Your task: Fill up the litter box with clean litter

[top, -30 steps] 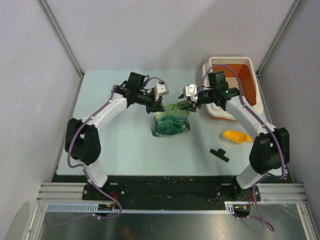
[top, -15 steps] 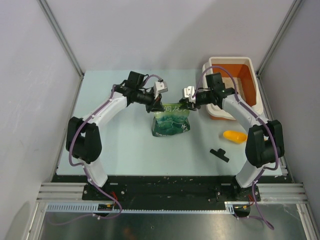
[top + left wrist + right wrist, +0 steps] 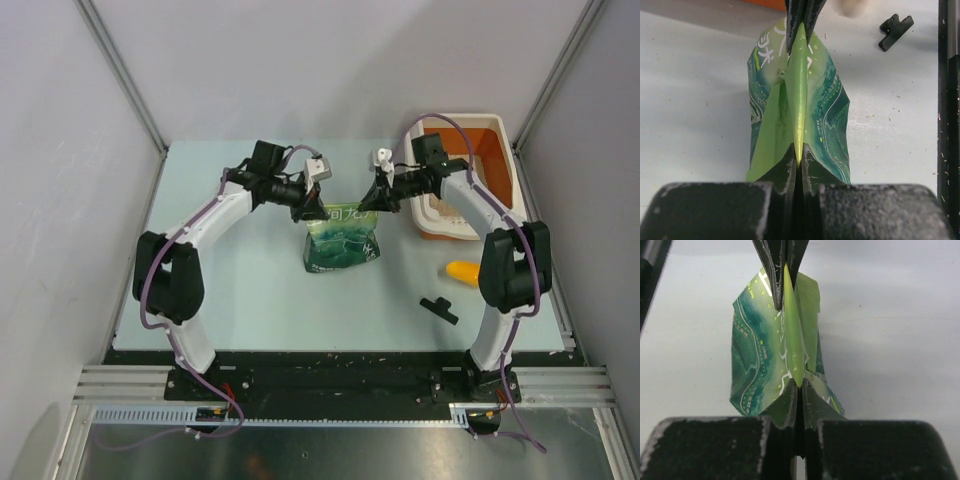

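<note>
Your left gripper is pinched shut on the left end of the green pouch bag's top edge, and your right gripper clamps the right end. The litter box sits in the far right corner, just beyond the right gripper, with the yellow scoop nearer.

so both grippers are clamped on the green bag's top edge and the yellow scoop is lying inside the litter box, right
Not quite: the yellow scoop lies on the table, outside the litter box, as the top external view shows. The left gripper and right gripper are indeed both clamped on the top edge of the green bag.
</note>
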{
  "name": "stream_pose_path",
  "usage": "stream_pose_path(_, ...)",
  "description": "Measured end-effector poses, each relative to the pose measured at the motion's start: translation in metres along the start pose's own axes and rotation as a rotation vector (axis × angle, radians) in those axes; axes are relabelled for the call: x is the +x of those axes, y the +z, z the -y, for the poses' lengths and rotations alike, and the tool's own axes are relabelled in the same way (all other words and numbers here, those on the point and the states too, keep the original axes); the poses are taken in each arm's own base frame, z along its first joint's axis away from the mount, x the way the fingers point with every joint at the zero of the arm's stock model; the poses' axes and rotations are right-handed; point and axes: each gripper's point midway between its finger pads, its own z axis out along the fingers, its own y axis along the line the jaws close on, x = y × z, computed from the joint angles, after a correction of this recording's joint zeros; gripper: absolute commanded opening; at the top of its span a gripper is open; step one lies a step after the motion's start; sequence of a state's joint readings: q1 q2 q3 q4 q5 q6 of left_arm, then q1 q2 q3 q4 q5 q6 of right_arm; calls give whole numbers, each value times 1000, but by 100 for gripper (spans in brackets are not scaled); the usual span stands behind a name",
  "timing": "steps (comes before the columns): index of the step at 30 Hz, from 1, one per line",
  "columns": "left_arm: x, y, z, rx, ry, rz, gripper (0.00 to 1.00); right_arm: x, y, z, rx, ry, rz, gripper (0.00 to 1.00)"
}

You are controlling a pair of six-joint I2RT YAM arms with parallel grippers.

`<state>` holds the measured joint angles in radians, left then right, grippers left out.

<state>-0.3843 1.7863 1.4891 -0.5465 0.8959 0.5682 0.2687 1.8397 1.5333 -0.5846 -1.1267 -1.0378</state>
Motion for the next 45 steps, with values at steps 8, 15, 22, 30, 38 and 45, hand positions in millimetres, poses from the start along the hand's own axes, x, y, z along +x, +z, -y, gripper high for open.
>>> stream_pose_path(8,-2,4,4,22,48,6,42,2,-1,-8,-53,159,-30,0)
stream_pose_path(15,-34,20,20,56,163,12,36,11,-5,-8,-30,219,-77,0)
stream_pose_path(22,-38,39,21,66,195,8,50,20,-7,-9,-14,251,-112,0)
stream_pose_path(30,-33,31,14,-13,193,5,47,20,-7,-11,-11,296,-93,0)
stream_pose_path(38,1,-6,5,-77,91,-4,0,6,-6,-9,0,271,-59,0)
stream_pose_path(45,0,-7,8,-72,76,1,48,6,-5,-10,1,303,-55,0)
